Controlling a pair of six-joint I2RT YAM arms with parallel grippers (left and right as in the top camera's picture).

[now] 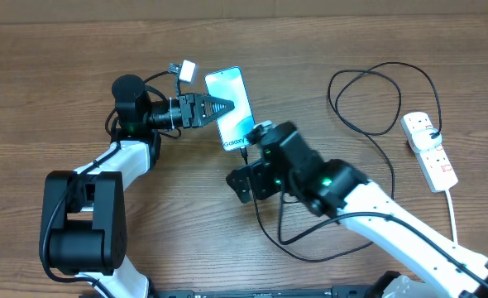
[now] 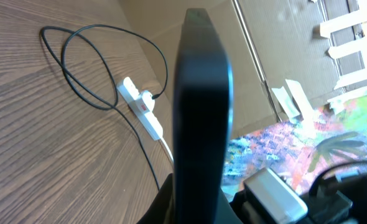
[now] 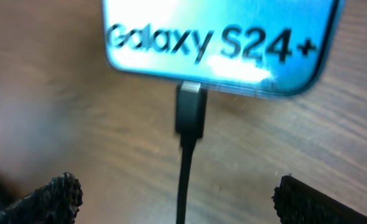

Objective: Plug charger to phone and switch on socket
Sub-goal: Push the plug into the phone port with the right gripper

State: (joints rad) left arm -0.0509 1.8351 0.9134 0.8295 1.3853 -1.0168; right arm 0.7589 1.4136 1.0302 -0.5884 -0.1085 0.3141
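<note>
tbl (image 1: pixel 62 50) – wood-grain, socket (image 1: pixel 430 151) on it | cardboard panels (image 2: pixel 277 31), colourful sheet (image 2: pixel 277 149) beyond

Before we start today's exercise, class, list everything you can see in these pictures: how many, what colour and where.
slim rectangular smartphone: one, black edges and light blue screen, held above the middle of the table
thin black charger cable: one, black, tip in the smartphone's end port, looping right toward the strip
white oblong power strip: one, white with red switches, right side of the table
small white block: one, white, near the smartphone's far end
wooden table: one, brown, under everything
left pincer: one, black, closed on the smartphone's side
right pincer: one, black, open, fingertips either side of the cable
</note>
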